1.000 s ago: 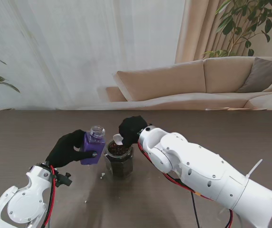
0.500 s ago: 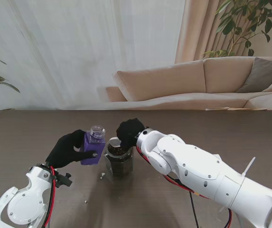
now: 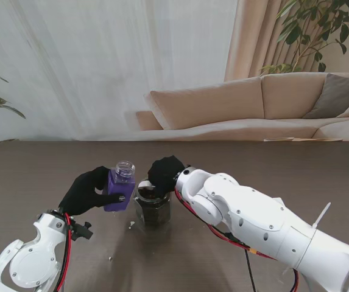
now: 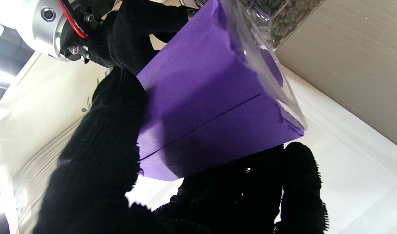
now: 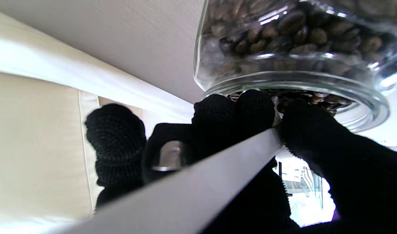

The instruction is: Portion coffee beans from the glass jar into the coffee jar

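Here, the purple coffee jar (image 3: 120, 188) is gripped by the left hand (image 3: 88, 191) beside the bean-filled glass jar (image 3: 153, 207); a white spoon (image 5: 185, 191) is pinched by the right hand (image 3: 165, 172) at its mouth.

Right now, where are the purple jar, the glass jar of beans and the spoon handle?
purple jar (image 3: 119, 193), stand view, its purple side.
glass jar (image 5: 283, 42), right wrist view, its bean-filled wall.
spoon handle (image 5: 198, 185), right wrist view, mid-handle.
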